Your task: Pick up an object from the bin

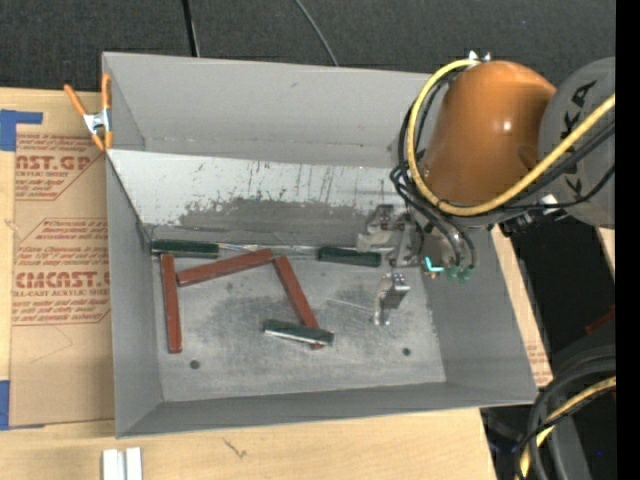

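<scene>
My gripper (386,308) hangs low over the right part of the bin floor, above bare metal with nothing seen in it. Nearest to it, just to its upper left by the back wall, lies a short dark green handle (350,256). Further left on the floor a dark bar with a silvery edge (297,334) lies flat. A red-brown flat stick (296,293) slants down to that bar's right end.
Two more red-brown sticks lie at the left, one slanted (225,266) and one upright along the left side (172,303). Another dark green handle (183,247) lies at the back left. The arm with its orange dome overhangs the bin's right rim.
</scene>
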Tool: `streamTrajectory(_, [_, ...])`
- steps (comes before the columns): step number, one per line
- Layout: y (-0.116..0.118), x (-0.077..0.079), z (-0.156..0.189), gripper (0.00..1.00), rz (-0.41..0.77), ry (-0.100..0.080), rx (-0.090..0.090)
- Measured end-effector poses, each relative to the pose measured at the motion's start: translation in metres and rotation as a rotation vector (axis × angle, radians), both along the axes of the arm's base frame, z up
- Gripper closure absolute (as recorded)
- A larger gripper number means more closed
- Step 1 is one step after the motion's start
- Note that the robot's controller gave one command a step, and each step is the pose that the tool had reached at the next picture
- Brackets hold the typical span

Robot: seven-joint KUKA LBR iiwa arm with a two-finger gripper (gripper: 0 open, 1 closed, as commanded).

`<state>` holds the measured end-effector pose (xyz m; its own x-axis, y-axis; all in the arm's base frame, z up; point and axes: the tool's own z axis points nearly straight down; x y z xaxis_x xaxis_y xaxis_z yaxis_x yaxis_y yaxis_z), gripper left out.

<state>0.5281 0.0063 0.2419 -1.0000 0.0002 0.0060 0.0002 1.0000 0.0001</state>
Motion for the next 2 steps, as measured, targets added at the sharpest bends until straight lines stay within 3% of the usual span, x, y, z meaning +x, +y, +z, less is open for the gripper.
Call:
streamTrajectory(1, [0.000, 0.001, 0.004, 0.00, 0.000, -0.008, 0.000])
streamTrajectory(2, [-0.002, -0.010, -0.037, 0.00, 0.013, -0.016, 0.000])
